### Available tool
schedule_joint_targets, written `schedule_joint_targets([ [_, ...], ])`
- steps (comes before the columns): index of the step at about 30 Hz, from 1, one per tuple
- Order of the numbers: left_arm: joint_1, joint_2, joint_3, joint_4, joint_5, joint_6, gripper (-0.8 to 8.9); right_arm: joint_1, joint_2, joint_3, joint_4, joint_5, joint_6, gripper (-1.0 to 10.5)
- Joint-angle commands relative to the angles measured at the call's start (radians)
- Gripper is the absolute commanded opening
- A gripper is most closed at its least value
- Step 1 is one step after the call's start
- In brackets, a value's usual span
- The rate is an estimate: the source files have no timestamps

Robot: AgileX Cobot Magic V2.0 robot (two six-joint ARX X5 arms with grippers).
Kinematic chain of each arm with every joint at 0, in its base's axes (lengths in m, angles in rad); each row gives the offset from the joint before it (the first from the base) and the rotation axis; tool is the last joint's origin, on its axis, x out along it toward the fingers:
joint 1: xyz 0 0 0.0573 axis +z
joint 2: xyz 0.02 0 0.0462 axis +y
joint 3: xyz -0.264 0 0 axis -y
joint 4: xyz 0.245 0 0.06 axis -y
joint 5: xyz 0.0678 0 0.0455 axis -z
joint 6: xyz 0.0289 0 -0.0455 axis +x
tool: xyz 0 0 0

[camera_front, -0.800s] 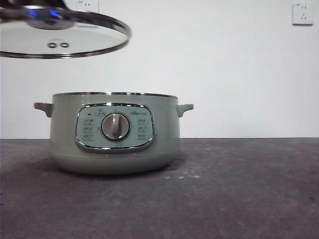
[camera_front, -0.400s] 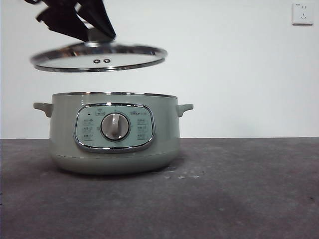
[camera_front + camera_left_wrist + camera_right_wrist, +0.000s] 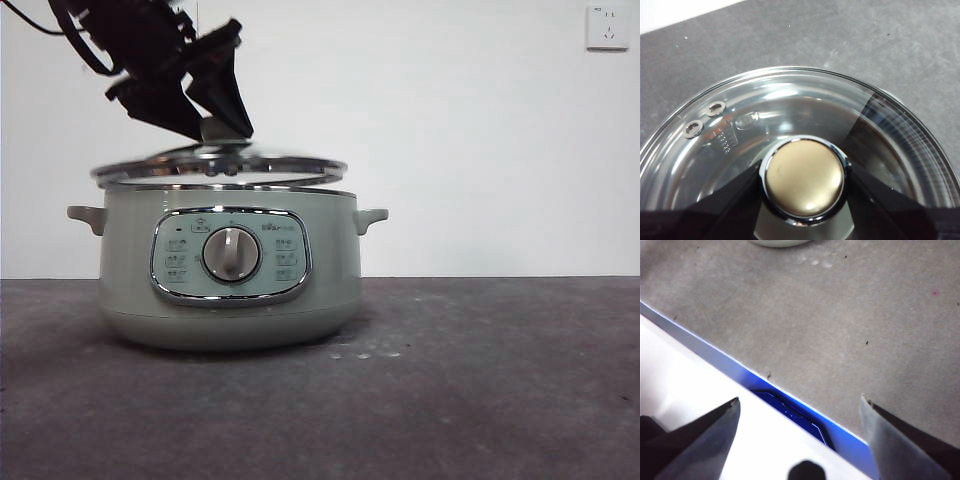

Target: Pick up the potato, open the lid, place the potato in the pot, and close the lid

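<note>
From the front I see the lid (image 3: 220,167) has dropped from well above the pot (image 3: 228,265) to just over its rim, slightly tilted, carried by my left claw (image 3: 222,128). It isn't fully seated yet, so I judge closing is nearly done.

The left wrist view shows that claw pinching the lid's knob (image 3: 804,177) on both sides. Through the glass I can't make out the potato.

In the right wrist view my right claw (image 3: 799,417) hangs spread and empty over the worktop (image 3: 840,325) edge.
</note>
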State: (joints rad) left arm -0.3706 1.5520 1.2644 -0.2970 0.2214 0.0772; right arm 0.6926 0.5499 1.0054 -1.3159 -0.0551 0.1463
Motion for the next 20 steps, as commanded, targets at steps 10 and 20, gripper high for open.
schedule_joint_targets([
  [10,-0.003,0.038,0.02,0.066,0.002,-0.005,-0.08,0.001,-0.005,-0.009,0.006,0.004,0.011,4.1],
  [20,-0.008,0.042,0.02,0.073,0.003,-0.006,-0.08,0.001,-0.005,-0.009,0.007,0.023,0.011,4.1],
])
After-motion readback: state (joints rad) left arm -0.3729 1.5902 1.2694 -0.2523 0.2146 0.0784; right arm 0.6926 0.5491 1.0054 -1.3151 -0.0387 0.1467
